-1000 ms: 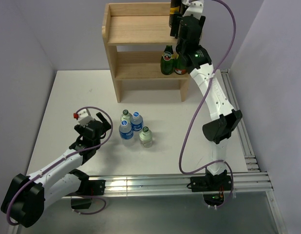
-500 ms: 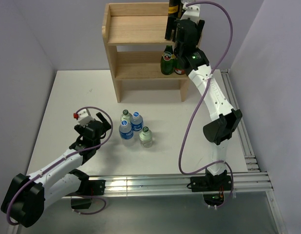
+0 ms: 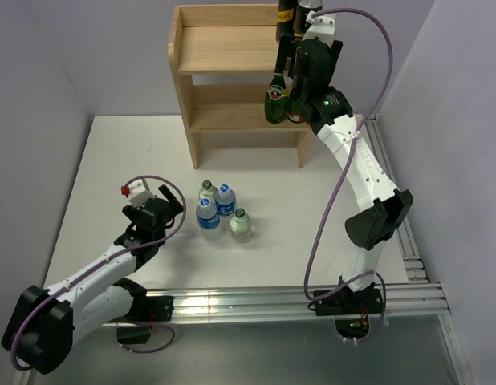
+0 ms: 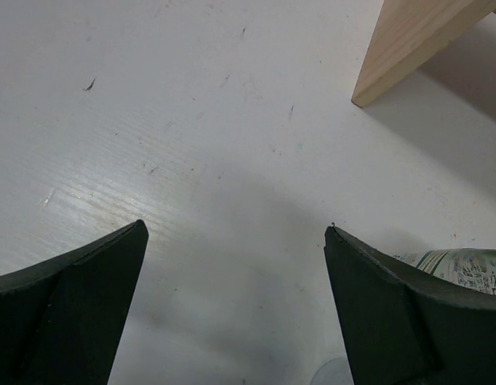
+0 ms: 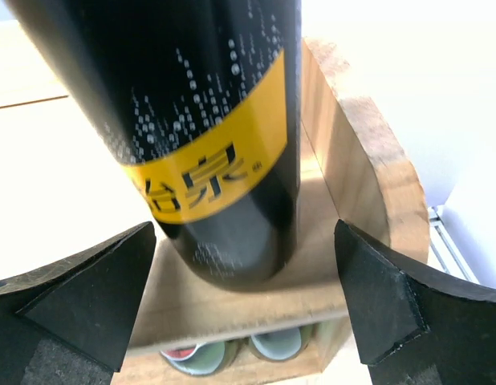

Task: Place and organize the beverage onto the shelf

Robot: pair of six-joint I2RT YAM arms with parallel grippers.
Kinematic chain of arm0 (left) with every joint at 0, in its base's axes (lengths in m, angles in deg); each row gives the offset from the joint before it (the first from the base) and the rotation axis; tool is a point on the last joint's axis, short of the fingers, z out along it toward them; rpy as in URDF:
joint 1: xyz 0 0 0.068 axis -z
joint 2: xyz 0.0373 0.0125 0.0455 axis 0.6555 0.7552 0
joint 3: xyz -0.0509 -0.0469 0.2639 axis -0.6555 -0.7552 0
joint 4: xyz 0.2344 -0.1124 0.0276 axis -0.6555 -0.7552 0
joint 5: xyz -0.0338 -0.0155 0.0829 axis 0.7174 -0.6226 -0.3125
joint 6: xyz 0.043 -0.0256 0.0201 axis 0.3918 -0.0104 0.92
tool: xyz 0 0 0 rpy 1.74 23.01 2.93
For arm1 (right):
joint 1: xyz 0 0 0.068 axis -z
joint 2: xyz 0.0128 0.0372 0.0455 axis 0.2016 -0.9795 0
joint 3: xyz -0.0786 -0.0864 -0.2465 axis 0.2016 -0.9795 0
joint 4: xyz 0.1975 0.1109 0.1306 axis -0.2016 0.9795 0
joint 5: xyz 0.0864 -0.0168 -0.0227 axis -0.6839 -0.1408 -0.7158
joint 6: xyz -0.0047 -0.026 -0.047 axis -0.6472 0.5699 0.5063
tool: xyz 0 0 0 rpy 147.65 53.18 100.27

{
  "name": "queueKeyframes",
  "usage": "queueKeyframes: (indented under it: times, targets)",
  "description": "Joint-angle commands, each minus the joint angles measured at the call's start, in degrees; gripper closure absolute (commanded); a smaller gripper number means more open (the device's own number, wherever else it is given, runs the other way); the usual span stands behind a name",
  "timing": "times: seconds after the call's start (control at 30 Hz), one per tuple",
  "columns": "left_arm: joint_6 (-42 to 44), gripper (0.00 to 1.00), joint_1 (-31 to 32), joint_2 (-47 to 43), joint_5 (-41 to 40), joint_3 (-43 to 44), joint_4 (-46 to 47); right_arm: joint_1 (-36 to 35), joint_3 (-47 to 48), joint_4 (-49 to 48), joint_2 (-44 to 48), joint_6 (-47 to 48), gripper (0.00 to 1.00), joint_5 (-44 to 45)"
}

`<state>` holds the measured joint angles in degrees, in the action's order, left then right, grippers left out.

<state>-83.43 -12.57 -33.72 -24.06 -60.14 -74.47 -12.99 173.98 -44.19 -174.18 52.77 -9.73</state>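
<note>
Jaws of right gripper spread, glossy dark cylindrical can with yellow band upright between them on pale-wood shelf, left gripper spread over matte white table

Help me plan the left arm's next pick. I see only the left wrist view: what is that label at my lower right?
Observer: It belongs to a cluster on the table just right of the left hand: two water bottles and two green-capped bottles, all upright.
Operator: Are the cans down there too?
Observer: No. Both cans stand at the right end of the shelf's top board.
Operator: Is the right arm gripping one?
Observer: No. The right hand is open, with a finger on either side of a can and a gap on both sides.
</note>
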Motion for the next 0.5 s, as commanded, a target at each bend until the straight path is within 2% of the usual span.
queueKeyframes:
  times: [0.0,0.27,0.47]
  targets:
    - [0.03,0.01,0.27,-0.29,-1.16,2.14,-0.05,0.01,-2.04,2.08,3.36,-1.43,0.00,2.67]
    - [-0.06,0.01,0.36,-0.03,-1.16,2.23,-0.14,-0.60,-1.52,5.59,4.42,-4.06,0.00,1.09]
    - [-0.06,0.01,0.27,-0.20,-1.07,2.23,-0.31,-2.00,-6.25,4.64,8.27,-6.80,0.00,1.26]
